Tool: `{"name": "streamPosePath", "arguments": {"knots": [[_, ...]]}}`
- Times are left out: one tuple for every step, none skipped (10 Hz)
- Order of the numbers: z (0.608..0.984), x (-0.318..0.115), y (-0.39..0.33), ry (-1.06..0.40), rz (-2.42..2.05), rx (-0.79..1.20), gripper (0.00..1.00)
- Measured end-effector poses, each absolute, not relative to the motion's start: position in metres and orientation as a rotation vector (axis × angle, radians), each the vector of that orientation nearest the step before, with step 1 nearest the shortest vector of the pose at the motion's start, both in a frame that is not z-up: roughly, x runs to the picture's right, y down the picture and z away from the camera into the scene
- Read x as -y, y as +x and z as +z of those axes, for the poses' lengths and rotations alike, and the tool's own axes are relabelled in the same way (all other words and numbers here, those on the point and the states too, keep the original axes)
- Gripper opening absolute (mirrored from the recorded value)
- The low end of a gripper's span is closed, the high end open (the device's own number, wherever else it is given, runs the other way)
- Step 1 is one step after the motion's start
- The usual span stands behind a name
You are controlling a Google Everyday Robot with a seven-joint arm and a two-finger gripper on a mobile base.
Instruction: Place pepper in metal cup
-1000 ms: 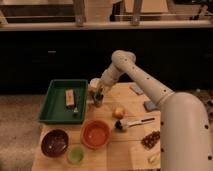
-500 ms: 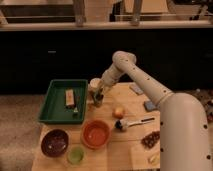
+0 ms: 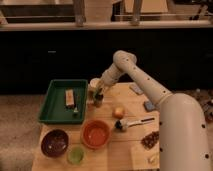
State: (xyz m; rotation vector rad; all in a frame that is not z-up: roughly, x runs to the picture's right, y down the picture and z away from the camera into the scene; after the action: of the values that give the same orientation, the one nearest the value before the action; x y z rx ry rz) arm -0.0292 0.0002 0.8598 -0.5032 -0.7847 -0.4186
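Observation:
The metal cup (image 3: 98, 101) is a small dull grey cylinder standing on the wooden table (image 3: 131, 150), just right of the green tray (image 3: 54, 107). My gripper (image 3: 98, 93) points down right over the cup's mouth, at the end of the white arm that reaches in from the right. A small dark greenish shape shows at the gripper's tip above the cup; I cannot tell if it is the pepper. A small green item (image 3: 76, 111) lies in the tray's near right corner.
A brown block (image 3: 70, 97) lies in the tray. In front stand an orange bowl (image 3: 96, 134), a dark purple bowl (image 3: 54, 142) and a light green cup (image 3: 76, 155). A yellow fruit (image 3: 118, 112), a brush (image 3: 132, 122) and dark grapes (image 3: 150, 140) lie to the right.

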Motion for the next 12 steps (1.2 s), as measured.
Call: {"name": "streamPosePath", "arguments": {"knots": [[0.854,0.001,-0.033,-0.499,-0.424,0.821,0.0],[0.849,0.001,-0.036,-0.498,-0.427,0.852,0.0],[0.845,0.001,-0.04,-0.497,-0.43,0.884,0.0],[0.84,0.0,-0.044,-0.497,-0.434,0.913,0.0],[0.831,-0.001,-0.049,-0.499,-0.438,0.962,0.0],[0.824,-0.002,-0.053,-0.502,-0.441,0.996,0.0],[0.82,-0.003,-0.055,-0.506,-0.444,1.019,0.0],[0.813,-0.007,-0.061,-0.514,-0.45,1.06,0.0],[0.809,-0.01,-0.063,-0.523,-0.451,1.086,0.0],[0.806,-0.014,-0.065,-0.53,-0.449,1.113,0.0],[0.803,-0.019,-0.068,-0.548,-0.447,1.151,0.0],[0.803,-0.024,-0.073,-0.562,-0.444,1.181,0.0]]}}
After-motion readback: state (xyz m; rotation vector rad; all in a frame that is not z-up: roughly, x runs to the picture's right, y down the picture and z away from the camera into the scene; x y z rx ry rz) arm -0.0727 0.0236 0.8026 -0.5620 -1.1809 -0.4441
